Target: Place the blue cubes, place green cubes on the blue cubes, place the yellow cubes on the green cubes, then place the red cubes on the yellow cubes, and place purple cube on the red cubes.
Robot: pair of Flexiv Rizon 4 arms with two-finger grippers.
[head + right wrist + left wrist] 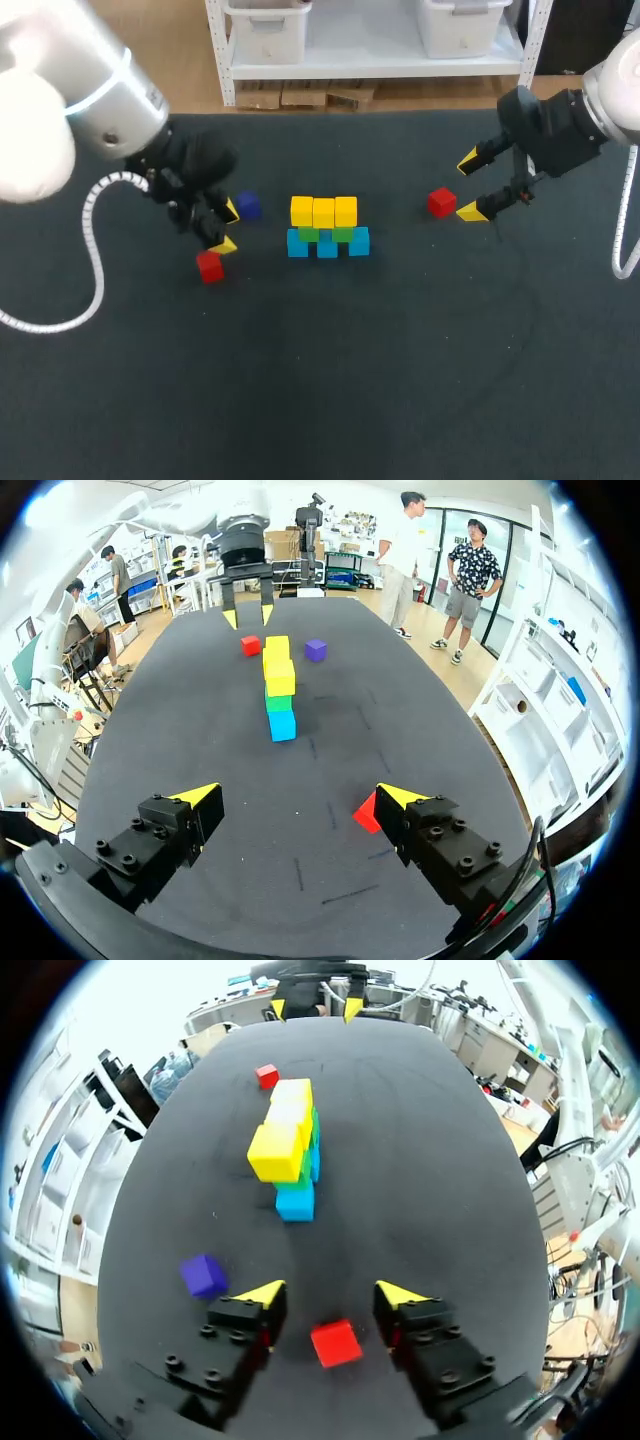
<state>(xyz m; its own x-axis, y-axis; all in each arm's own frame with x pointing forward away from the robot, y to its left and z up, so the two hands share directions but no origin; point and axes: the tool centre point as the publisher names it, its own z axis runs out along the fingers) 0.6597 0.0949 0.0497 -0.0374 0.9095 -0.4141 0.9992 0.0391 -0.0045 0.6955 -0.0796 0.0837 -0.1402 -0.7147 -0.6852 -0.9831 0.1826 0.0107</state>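
Note:
Mid-table stands a stack: a row of blue cubes (328, 247), green cubes (308, 234) on them, three yellow cubes (323, 211) on top. My left gripper (228, 228) is open to the stack's left. In the left wrist view a red cube (335, 1342) lies on the table between the left gripper's (330, 1293) fingers with gaps on both sides. The purple cube (248, 206) rests just behind this gripper. My right gripper (468, 186) is wide open at the right, and a second red cube (441, 202) lies beside one of its fingers (400, 795).
The dark table (320, 380) stretches bare in front of the stack. The stack (290, 1150) lies ahead of the left gripper, with the right gripper (312, 1008) at the far end beyond it.

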